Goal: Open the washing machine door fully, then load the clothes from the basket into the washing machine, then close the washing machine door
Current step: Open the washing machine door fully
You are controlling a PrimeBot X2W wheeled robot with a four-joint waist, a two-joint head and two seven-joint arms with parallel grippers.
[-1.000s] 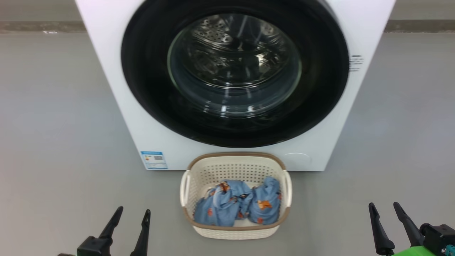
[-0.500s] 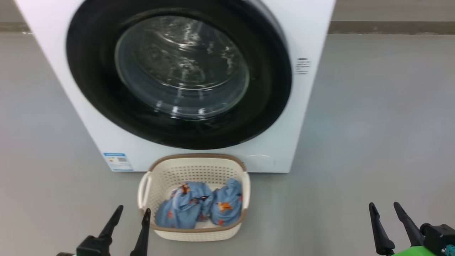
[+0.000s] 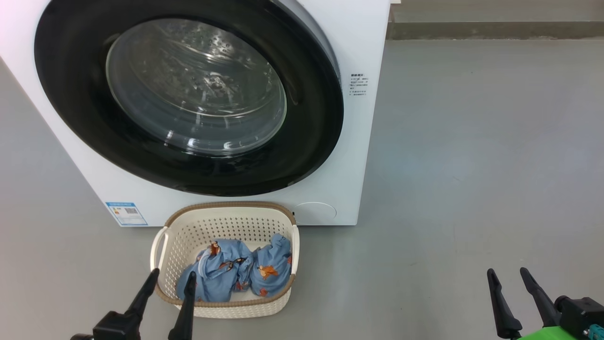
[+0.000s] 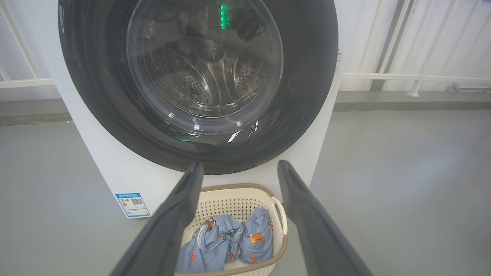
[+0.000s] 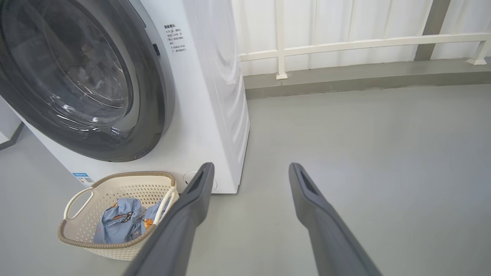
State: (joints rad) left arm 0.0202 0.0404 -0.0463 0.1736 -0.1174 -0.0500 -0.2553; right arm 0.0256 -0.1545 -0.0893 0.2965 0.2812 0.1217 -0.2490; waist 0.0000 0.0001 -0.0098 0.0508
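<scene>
Pose: in the head view my left end effector (image 3: 173, 273) rises from the lower left of the frame with both dark fingers spread apart and nothing between them. Its fingertips overlap the near left corner of the basket (image 3: 226, 208); whether they touch it I cannot tell. My right end effector (image 3: 507, 270) stands at the lower right, fingers likewise parted and empty, over bare grey floor (image 3: 472, 165) and well apart from the basket. Both point up the frame.

Hidden or unclear: both arms are cut off by the bottom edge. The washing machine (image 3: 358, 141) fills the upper left, with its top and left side out of frame. The washing machine door (image 3: 188, 94) stands slightly ajar. Reflections on its glass blur the drum (image 4: 203, 82) behind it. The small black print to the right of the door and the blue label (image 3: 126, 213) at lower left of the front are too small to read.

Containers: the basket sits on the floor just in front of the machine, below the door, at lower centre-left. It holds the clothes (image 3: 236, 271), two bunched light blue bundles side by side against its near wall.
</scene>
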